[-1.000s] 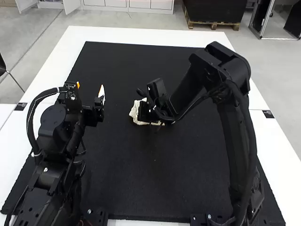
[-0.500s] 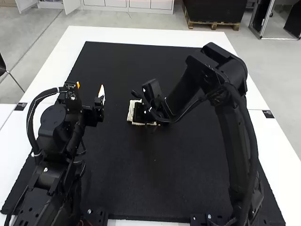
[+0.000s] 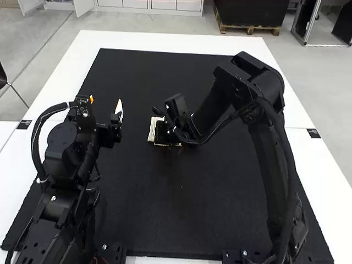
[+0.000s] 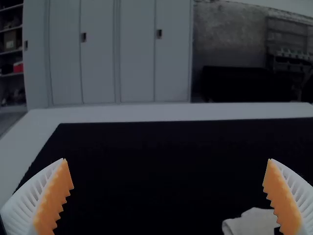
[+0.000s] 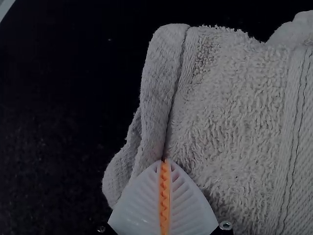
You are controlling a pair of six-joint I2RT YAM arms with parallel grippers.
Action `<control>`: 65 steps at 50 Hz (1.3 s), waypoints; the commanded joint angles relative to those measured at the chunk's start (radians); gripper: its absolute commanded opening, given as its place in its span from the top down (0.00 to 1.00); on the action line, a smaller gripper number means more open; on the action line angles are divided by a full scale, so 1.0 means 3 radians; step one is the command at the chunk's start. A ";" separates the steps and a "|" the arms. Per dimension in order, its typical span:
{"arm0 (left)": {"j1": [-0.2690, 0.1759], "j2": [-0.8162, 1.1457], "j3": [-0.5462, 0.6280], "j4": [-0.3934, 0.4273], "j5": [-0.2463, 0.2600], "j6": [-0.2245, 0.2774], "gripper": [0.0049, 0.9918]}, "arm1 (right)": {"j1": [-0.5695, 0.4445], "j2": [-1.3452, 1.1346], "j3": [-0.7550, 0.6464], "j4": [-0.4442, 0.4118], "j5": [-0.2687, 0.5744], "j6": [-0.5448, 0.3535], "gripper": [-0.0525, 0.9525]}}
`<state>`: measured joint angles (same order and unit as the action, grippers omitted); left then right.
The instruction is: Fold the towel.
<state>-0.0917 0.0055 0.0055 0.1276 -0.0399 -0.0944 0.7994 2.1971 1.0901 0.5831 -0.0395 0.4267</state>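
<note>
The right gripper (image 3: 164, 133) is over the small off-white towel (image 3: 152, 130) near the mat's middle, covering part of it. In the right wrist view, the right gripper (image 5: 165, 160) has its ribbed fingers closed together, their tips touching the towel (image 5: 230, 107) beside a hem seam; whether cloth is pinched between them is unclear. The towel lies folded in layers there, an underlayer poking out along one edge. Left of the towel, the left gripper (image 3: 105, 103) is held apart from it. Seen from its wrist, the left gripper (image 4: 167, 160) is wide open; a bit of towel (image 4: 252, 223) shows beyond one finger.
A black mat (image 3: 181, 203) covers most of the white table (image 3: 165, 40). The right arm reaches across the mat's right half, bent high, while the left arm stands along the left edge.
The right arm has shifted a little to the left, its gripper with it. The towel's visible part has moved slightly left and looks neater and more squared. The left arm has kept still.
</note>
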 commanded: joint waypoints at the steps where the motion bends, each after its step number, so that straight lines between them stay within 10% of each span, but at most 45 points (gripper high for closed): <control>1: -0.0001 -0.0029 -0.0008 0.0025 0.0036 0.0008 0.08 | 0.0040 0.0091 0.0002 -0.0062 -0.0001 -0.0057 0.96; 65: -0.0001 -0.0029 -0.0008 0.0045 0.0036 0.0023 0.08 | -0.0144 -0.0774 0.0053 -0.0297 0.0045 -0.0129 0.96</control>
<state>-0.0917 0.0055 0.0055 0.1314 -0.0364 -0.0940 0.7933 2.0323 1.0882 0.4881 -0.0364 0.4038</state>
